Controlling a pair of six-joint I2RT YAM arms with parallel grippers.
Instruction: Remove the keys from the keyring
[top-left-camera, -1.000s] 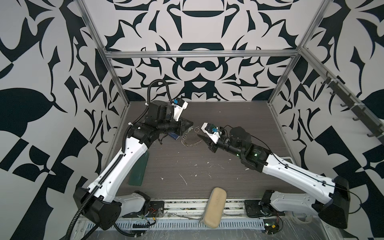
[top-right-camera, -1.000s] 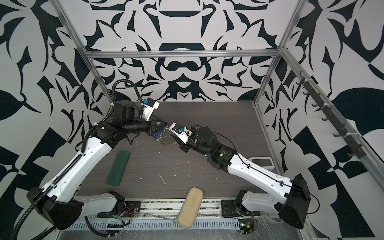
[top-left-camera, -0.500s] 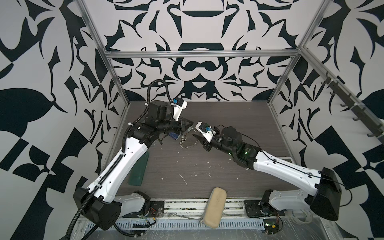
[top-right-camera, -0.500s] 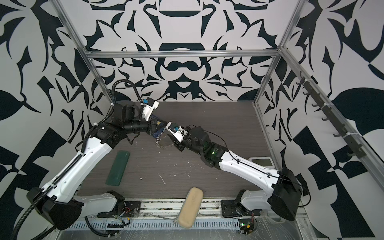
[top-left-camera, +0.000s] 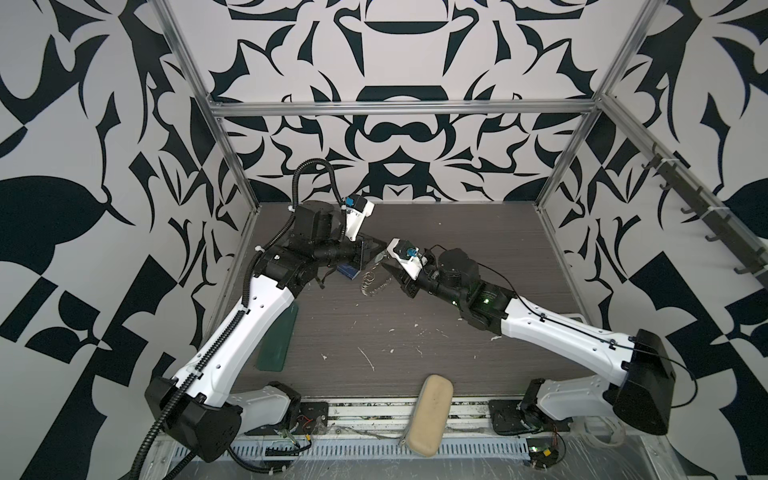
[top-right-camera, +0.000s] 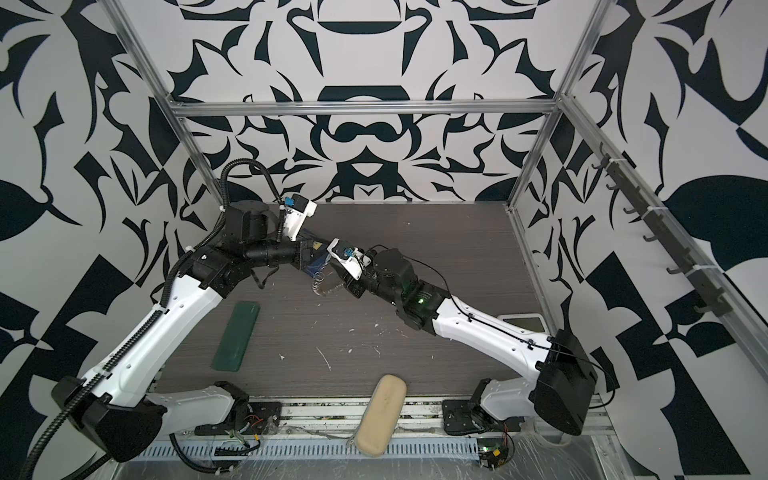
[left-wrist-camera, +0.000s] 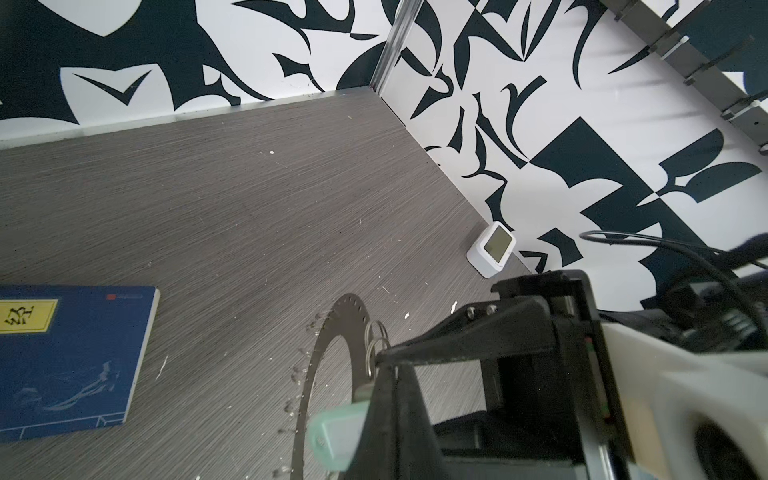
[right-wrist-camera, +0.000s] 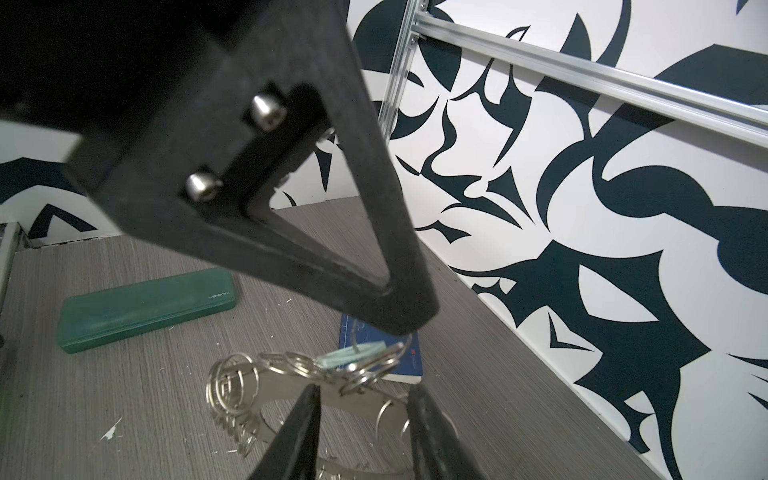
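I see the wide flat grey metal keyring (right-wrist-camera: 353, 399) lifted high above the table, its small silver key with a mint-green tag (right-wrist-camera: 353, 353) hanging at the rim. My left gripper (right-wrist-camera: 409, 320) is clamped on a split ring there; my right gripper (right-wrist-camera: 361, 419) straddles the keyring's band, jaws apart. The green case (right-wrist-camera: 145, 309) nearby reads "nusign".

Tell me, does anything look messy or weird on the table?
Yes. Little white scraps are scattered over the table, like leftover crumbs. Also a tan case sits on the front rail, off the table, tilted.
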